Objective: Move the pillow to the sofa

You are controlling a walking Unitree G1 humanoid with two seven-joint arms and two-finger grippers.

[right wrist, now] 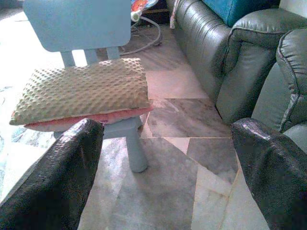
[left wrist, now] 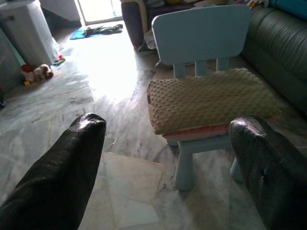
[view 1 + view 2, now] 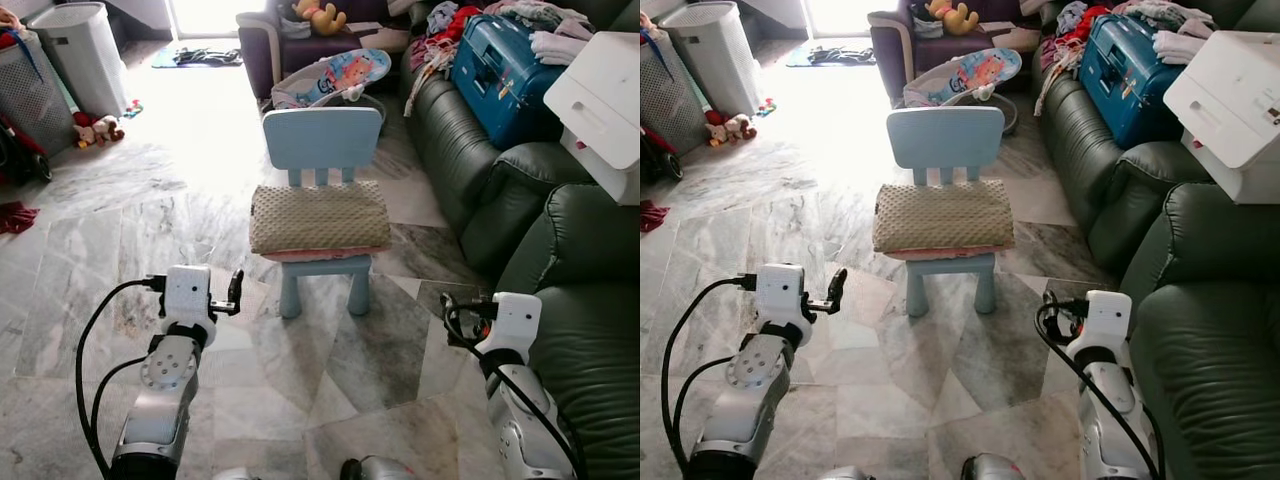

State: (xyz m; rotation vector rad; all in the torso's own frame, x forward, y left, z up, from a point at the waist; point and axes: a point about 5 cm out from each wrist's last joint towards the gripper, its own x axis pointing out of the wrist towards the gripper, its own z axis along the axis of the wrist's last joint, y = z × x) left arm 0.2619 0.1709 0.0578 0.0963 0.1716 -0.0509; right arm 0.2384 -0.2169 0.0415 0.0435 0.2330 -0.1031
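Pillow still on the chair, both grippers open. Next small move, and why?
Probably step forward and reach both arms toward the pillow: it lies untouched on the small blue chair, while the left gripper and right gripper hang short of it.

The pillow [image 3: 318,215] is olive-tan with a raised dotted texture over a pink underside. It lies on a pale blue chair [image 3: 322,138]. The floor [image 3: 150,210] is grey-and-white veined marble. The sofa [image 3: 560,260] is dark green leather, carrying a bright blue suitcase [image 3: 505,75] and a white box [image 3: 605,95]. Both arms are silver, and each end effector, left [image 2: 168,172] and right [image 1: 168,177], has black, grained fingers [image 2: 57,182]. A yellow plush toy [image 3: 318,14] sits on a dark purple armchair [image 3: 262,45].
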